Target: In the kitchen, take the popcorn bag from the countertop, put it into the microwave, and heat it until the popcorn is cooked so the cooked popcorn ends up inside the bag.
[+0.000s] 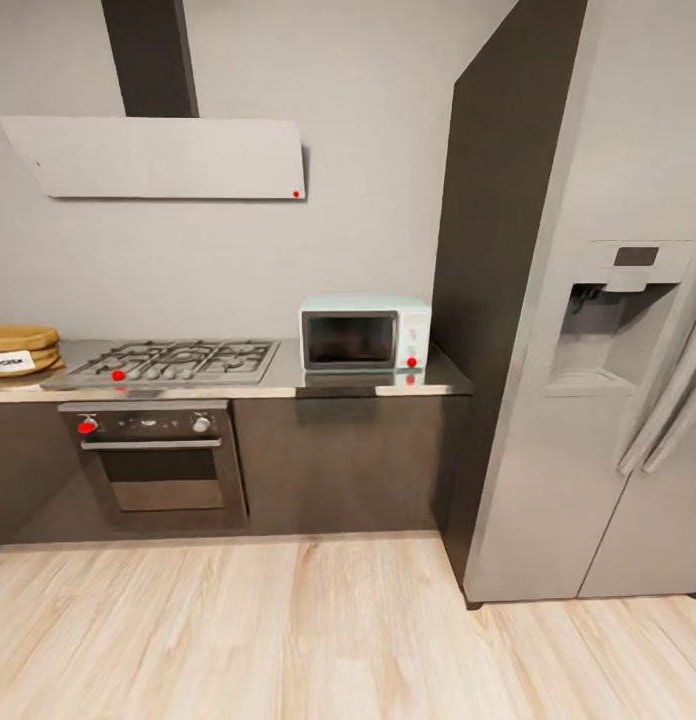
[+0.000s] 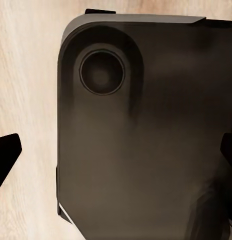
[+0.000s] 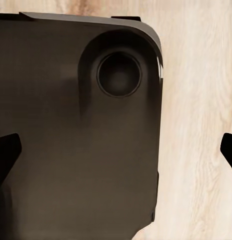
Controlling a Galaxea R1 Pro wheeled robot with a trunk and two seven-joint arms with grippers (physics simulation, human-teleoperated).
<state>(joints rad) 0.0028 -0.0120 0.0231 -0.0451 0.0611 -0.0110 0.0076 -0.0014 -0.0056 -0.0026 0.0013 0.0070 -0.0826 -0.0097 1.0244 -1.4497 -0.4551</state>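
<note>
Glossy grey countertop (image 1: 338,383) bears boxy mint microwave (image 1: 366,332); both claws spread wide, empty.

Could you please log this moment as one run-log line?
phase: approach | popcorn bag: on countertop, far left | microwave: door shut, right of gas hob | left gripper: open, empty | right gripper: open, empty

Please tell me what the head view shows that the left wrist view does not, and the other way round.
Head view alone: the kitchen wall with the microwave, door shut, on the countertop, the gas hob, the oven below it, the popcorn bag at the far left end of the countertop, and the fridge at the right.

Left wrist view alone: the robot's dark base seen from above, with the left gripper held open, its dark fingertips at the picture's edges.

Both share the pale wooden floor.
</note>
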